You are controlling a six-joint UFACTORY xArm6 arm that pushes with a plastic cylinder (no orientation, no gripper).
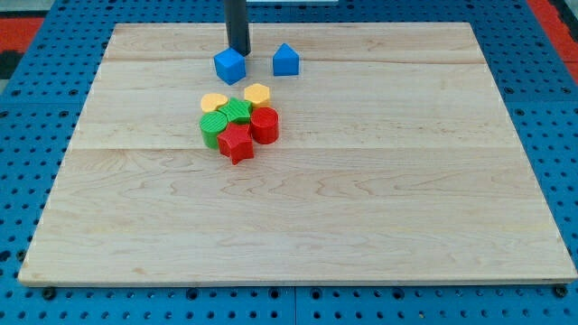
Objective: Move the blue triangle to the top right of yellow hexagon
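The blue triangle (285,60) sits near the view's top, right of centre-left, with its peak pointing up. The yellow hexagon (257,93) lies just below and to the left of it, at the top right of a tight cluster of blocks. My tip (237,51) stands at the top edge of a blue cube (229,65), at or very near its far side. The tip is about a block's width to the left of the blue triangle and apart from it.
The cluster holds a yellow heart-like block (213,102), a green block (237,110), a second green block (212,128), a red cylinder (265,124) and a red star (237,142). The wooden board (406,199) lies on a blue pegboard (560,108).
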